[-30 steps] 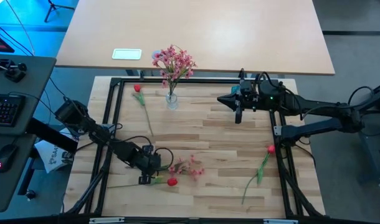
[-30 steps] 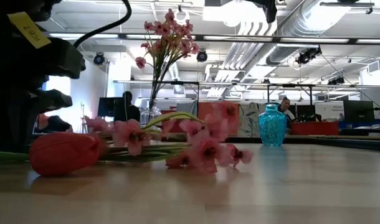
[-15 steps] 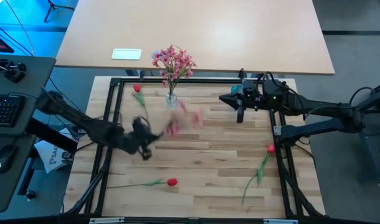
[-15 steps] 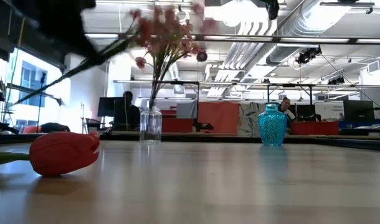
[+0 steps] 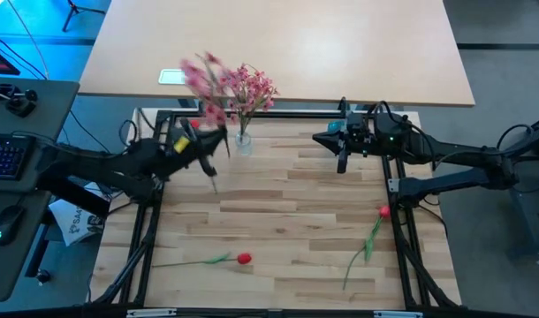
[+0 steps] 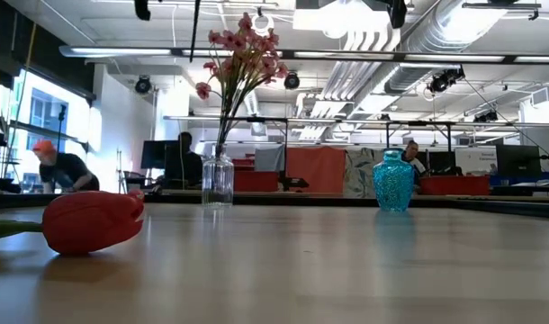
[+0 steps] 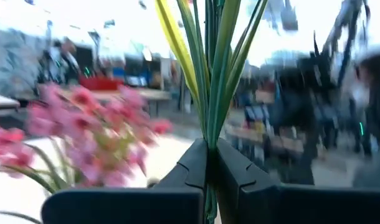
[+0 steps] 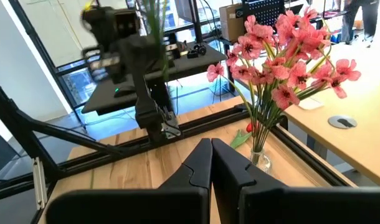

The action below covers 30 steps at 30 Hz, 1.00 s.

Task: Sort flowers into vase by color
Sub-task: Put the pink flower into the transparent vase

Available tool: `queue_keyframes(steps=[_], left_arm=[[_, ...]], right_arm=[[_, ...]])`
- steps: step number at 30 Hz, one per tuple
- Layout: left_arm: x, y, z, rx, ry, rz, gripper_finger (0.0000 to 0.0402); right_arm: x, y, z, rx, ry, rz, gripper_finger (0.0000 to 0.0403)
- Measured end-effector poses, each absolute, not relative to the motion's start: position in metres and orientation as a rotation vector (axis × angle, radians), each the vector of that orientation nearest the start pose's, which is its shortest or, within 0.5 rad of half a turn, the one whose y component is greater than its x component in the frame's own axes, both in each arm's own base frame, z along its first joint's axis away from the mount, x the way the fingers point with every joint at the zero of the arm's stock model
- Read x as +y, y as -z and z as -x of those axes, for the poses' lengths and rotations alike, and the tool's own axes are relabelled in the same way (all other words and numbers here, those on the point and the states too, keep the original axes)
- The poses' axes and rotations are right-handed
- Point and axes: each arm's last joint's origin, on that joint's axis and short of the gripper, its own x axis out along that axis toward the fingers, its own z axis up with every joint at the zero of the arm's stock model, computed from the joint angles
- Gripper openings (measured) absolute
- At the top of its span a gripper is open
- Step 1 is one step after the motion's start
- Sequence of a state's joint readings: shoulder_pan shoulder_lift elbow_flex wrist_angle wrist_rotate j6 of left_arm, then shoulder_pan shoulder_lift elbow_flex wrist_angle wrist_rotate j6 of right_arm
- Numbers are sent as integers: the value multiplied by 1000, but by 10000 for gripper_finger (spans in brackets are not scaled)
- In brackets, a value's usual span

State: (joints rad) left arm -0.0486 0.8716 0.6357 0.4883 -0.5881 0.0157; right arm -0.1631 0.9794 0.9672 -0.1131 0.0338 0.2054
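My left gripper point(image 5: 212, 148) is raised just left of the clear glass vase point(image 5: 243, 141) and is shut on a pink spray point(image 5: 203, 84) that stands upright above it. The vase point(image 6: 217, 180) holds several pink sprays point(image 6: 238, 54). Three red tulips lie flat on the table: one near the near edge point(image 5: 243, 259), one on the right point(image 5: 383, 212), one at the far left point(image 5: 194, 125). My right gripper point(image 5: 340, 161) waits shut over the far right of the table. A blue vase point(image 6: 393, 180) stands toward the far side. My left gripper pinches the spray's bundle of green stems point(image 7: 210, 140) between its two fingers point(image 7: 190, 165), which lie across the stems. The spray is lifted clear of the table and stands upright. Its leaves and blossoms rise above the fingers.
A black frame point(image 5: 155, 177) runs around the wooden table top. A larger light table point(image 5: 278, 44) lies beyond the far edge. The middle of the table point(image 5: 287, 212) is bare wood. A desk with keyboard and mouse point(image 5: 9, 159) stands to the left.
My left gripper has lifted the pink spray from the near left of the table beside the red tulip. It has carried the spray up and toward the far edge, close to the glass vase. The spray has gone from lying flat to upright. The red tulip stayed in place.
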Motion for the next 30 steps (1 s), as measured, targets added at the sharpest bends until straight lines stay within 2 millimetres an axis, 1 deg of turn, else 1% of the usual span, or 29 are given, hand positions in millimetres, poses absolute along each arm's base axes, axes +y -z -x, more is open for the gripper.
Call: queue_keyframes(steps=[2,5,8,11,13,16,19,21,24,30], left_arm=[[16,-319,-184,-338,-547,105,0],[27,-293,-174,-448,-572,163,0],[37,-270,-170,-428,-640,174,0],[49,-253,-171,-374,-708,178,0],[57,-247,-171,-376,-737,166,0],[70,-240,-168,-427,-766,157,0],[83,-231,-164,-477,-794,202,0],[90,-227,-164,-503,-783,235,0],[97,-224,-170,-524,-733,252,0],[104,-212,-184,-474,-745,254,0]], right_arm=[[-36,-367,-211,112,210,-214,0],[-36,-365,-211,128,212,-217,0],[-36,-365,-211,131,212,-218,0],[-36,-365,-211,131,212,-217,0],[-36,-365,-211,131,212,-217,0],[-36,-365,-211,131,212,-218,0],[-36,-365,-211,128,222,-234,0],[-37,-365,-211,126,243,-234,0],[-38,-365,-211,121,286,-230,0],[-39,-365,-210,114,324,-230,0]])
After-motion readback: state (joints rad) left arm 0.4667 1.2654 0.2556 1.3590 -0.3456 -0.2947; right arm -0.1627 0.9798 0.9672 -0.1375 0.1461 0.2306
